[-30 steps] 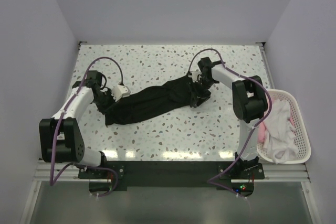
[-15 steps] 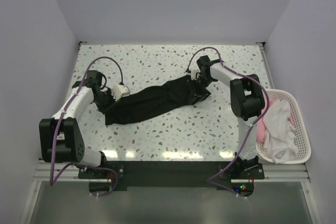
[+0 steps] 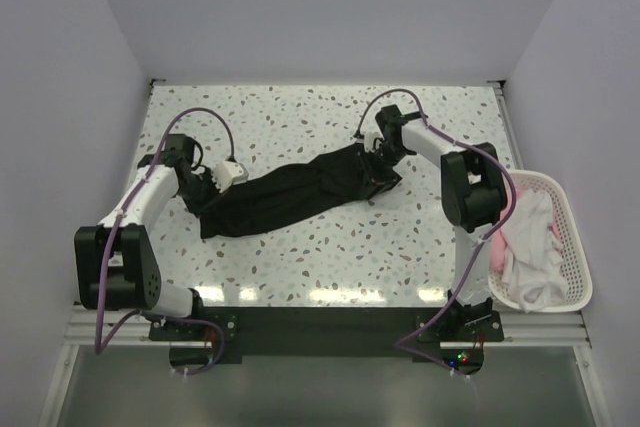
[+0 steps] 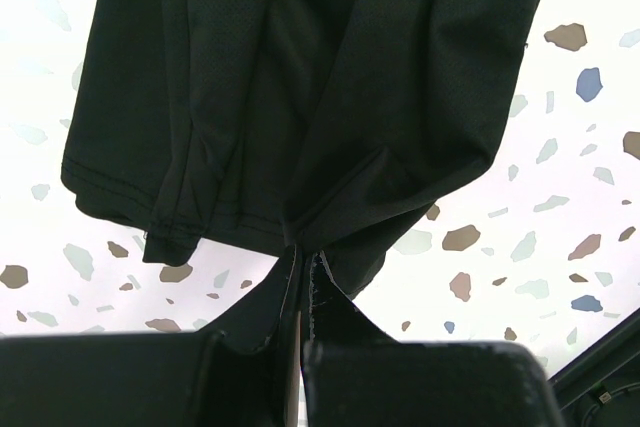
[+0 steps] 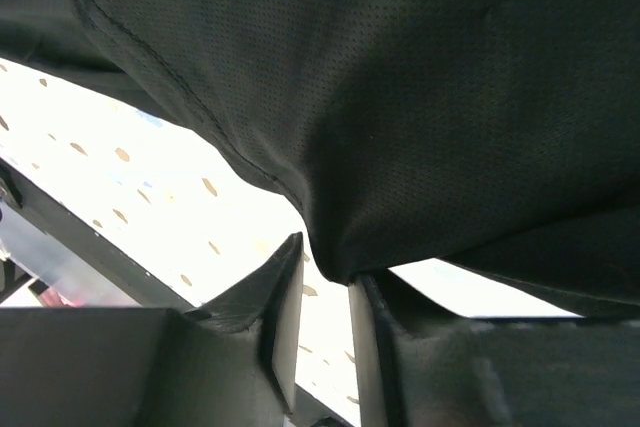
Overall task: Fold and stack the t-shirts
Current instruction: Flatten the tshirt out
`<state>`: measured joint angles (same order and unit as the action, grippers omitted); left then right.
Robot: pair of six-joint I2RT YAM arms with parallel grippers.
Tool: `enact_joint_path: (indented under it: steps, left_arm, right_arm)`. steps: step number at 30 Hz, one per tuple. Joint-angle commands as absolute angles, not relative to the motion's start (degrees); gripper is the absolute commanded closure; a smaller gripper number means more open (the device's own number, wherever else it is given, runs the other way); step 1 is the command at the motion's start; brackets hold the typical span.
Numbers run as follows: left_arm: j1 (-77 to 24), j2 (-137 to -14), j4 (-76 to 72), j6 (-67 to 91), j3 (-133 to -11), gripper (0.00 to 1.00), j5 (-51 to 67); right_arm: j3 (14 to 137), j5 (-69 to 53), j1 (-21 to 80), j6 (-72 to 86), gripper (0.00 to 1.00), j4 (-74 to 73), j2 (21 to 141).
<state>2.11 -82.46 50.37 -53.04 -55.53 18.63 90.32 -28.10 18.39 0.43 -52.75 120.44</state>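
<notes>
While left gripper [image 4: 303, 269] pinches black t-shirt [image 4: 300, 77], right gripper [image 5: 324, 277] clamps other end

Right pincer [image 5: 325, 272] barely shifted, jaws narrowed onto the end of the black t-shirt [image 3: 290, 197]

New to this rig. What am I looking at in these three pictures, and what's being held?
Two robot arms are bolted at the near edge of a speckled table. The wide picture comes from a fixed camera above and behind them. The other two come from a camera on each wrist, looking past that arm's own fingers. A black t-shirt lies bunched in a long strip across the table. The left tool is shut on the shirt's hem at one end. The right tool pinches a fold at the other end. Beside the table, on the right, sits a white basket with white and pink clothes in it.
</notes>
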Motion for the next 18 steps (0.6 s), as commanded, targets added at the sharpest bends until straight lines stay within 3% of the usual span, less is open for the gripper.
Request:
enact_joint_path:
  steps: [1,6,8,18]
  left_arm:
    - [2.1,-82.4,49.1,-52.5,-57.3,1.00,19.0]
    - [2.1,-82.2,49.2,-52.4,-57.6,1.00,18.6]
    - [2.1,-82.0,49.2,-52.0,-57.7,1.00,18.6]
    - [5.6,-84.4,49.4,-47.6,-66.2,1.00,22.1]
  right_arm:
    - [89.8,-29.2,18.3,0.5,0.75,-53.7,117.2]
    - [90.5,-29.4,18.3,0.4,0.85,-54.4,117.5]
    - [91.1,-29.9,17.9,0.3,0.99,-54.9,117.3]
    - [105.5,-34.5,12.7,-10.5,1.00,-61.0,112.1]
